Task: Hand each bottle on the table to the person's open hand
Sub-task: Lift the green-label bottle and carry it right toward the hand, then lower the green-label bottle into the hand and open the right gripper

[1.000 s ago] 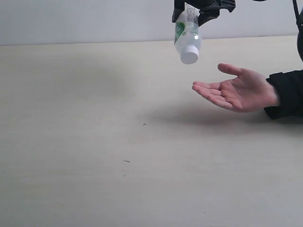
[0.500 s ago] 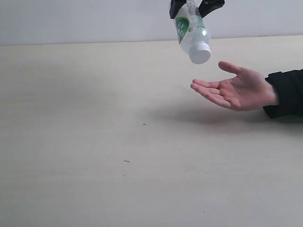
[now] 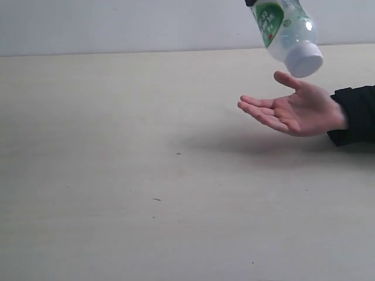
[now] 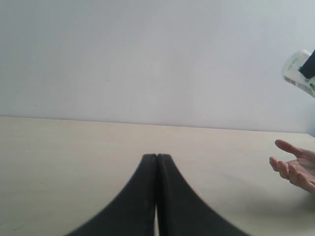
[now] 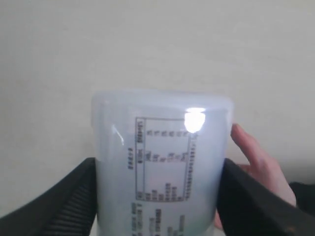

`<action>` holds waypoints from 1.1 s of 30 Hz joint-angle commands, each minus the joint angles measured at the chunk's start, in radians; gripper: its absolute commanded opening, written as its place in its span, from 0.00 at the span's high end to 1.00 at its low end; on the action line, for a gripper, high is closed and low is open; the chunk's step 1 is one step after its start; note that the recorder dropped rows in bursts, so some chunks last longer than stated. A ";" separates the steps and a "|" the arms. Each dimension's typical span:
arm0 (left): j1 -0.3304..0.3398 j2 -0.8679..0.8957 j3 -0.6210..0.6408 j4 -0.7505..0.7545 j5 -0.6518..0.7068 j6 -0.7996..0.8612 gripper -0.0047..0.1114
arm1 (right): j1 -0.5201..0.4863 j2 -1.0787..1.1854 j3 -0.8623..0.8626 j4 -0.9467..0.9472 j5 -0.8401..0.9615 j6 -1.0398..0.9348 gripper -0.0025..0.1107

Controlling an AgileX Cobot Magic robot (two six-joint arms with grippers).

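Pale beige tabletop (image 3: 117, 193), faint wood grain, a few tiny dark specks (image 3: 179, 153) near the middle; plain grey-white wall (image 3: 117, 23) behind. Change over the last second: your right gripper (image 5: 158, 167) has carried the clear plastic bottle (image 3: 287, 32), white-green label and white cap, sideways from a spot short of the fingertips to a place over the person's open hand (image 3: 299, 111). That hand lies palm up, bare, fingers spread, at the end of a black sleeve (image 3: 354, 114), and has barely shifted. The bottle hangs tilted, cap lowest, the cap just above the thumb and not touching skin as far as the exterior view tells. The right jaws grip the bottle's body, black ribbed pads pressed to both sides. Your left gripper (image 4: 156, 160) is clenched on nothing, well above the table, well apart from the handover. Reading: transport looks done and release comes next; you probably need to ease the cap down into the palm before letting go, since a drop from here could bounce off the fingers. No other bottle shows on the surface in any view, so this may be the last one.
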 commanded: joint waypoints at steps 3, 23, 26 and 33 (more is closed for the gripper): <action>0.002 -0.008 0.000 -0.007 -0.007 -0.005 0.96 | -0.020 -0.075 0.201 -0.075 -0.006 -0.011 0.98; 0.002 -0.008 0.000 -0.007 -0.007 -0.005 0.96 | -0.048 0.047 0.372 -0.171 -0.127 0.024 0.98; 0.002 -0.008 0.000 -0.007 -0.007 -0.005 0.96 | -0.048 0.047 0.428 -0.173 -0.215 0.034 0.98; 0.002 -0.008 0.000 -0.007 -0.007 -0.005 0.96 | -0.048 0.047 0.475 -0.256 -0.251 0.034 0.98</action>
